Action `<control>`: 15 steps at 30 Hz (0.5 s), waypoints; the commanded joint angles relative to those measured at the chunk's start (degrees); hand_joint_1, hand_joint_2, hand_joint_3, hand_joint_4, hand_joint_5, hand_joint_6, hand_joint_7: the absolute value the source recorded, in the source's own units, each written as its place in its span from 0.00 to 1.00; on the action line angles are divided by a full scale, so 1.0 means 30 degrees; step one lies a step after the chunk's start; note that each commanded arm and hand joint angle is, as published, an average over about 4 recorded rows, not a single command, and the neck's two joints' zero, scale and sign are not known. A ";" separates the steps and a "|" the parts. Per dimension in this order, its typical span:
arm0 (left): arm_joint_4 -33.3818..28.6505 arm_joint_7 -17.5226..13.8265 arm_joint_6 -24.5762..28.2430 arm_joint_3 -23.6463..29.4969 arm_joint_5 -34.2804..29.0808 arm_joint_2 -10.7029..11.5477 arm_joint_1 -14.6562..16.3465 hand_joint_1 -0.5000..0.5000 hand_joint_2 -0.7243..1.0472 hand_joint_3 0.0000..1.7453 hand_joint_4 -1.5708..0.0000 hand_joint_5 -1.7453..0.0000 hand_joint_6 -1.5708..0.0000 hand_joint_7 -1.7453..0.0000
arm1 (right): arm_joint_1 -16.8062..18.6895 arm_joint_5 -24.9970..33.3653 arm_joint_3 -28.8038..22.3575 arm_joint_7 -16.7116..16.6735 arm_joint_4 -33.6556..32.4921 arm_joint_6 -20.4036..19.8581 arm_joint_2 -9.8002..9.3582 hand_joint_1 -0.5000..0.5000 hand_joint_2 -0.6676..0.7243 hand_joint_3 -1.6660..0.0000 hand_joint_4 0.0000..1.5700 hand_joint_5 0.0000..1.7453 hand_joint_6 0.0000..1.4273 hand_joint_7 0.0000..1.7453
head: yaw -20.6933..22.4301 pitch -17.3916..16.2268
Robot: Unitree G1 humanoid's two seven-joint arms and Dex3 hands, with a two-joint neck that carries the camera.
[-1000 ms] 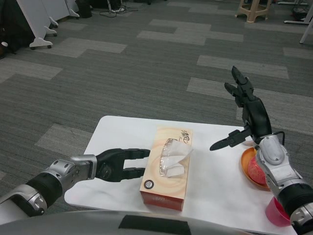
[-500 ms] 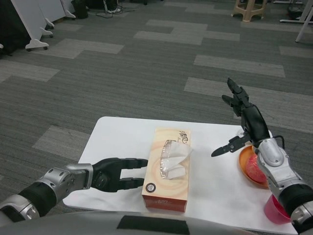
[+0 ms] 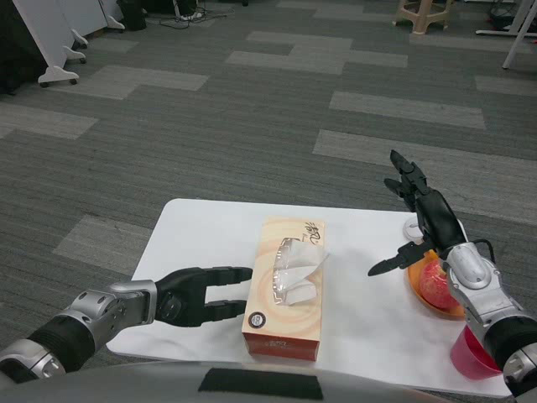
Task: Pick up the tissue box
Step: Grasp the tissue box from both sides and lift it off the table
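The orange tissue box (image 3: 286, 288) lies lengthwise in the middle of the white table (image 3: 195, 227), with a white tissue sticking out of its top slot. My left hand (image 3: 195, 295) is open just left of the box near its front end, fingertips almost at the box's side. My right hand (image 3: 424, 220) hangs open to the right of the box, fingers spread upward and thumb pointing toward the box, a clear gap away.
An orange bowl (image 3: 430, 290) holding a red fruit sits at the table's right edge beneath my right forearm. A pink cup (image 3: 472, 354) stands at the front right corner. Grey carpet floor surrounds the table; a stool and whiteboard stands are far off.
My right hand has lowered slightly and drifted right. The left hand stays beside the box, shifted a little lower. The camera has tilted slightly.
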 commanded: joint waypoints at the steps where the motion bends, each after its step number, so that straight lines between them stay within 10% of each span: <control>1: 0.0582 0.0012 -0.0220 0.0712 -0.0073 -0.0066 -0.0023 1.00 0.10 0.05 1.00 1.00 1.00 1.00 | 0.0118 0.0130 0.0220 0.1087 -0.0672 0.0664 -0.0317 0.04 0.45 0.90 0.05 0.33 0.00 0.07 | -0.0136 -0.0109; 15: 0.1549 0.0070 -0.1106 0.0866 0.0132 -0.0249 -0.0953 1.00 0.10 0.05 1.00 1.00 1.00 1.00 | 0.0235 0.0320 0.0740 0.2493 -0.1185 0.1147 -0.0478 0.04 0.51 0.92 0.07 0.33 0.00 0.12 | -0.0710 -0.0562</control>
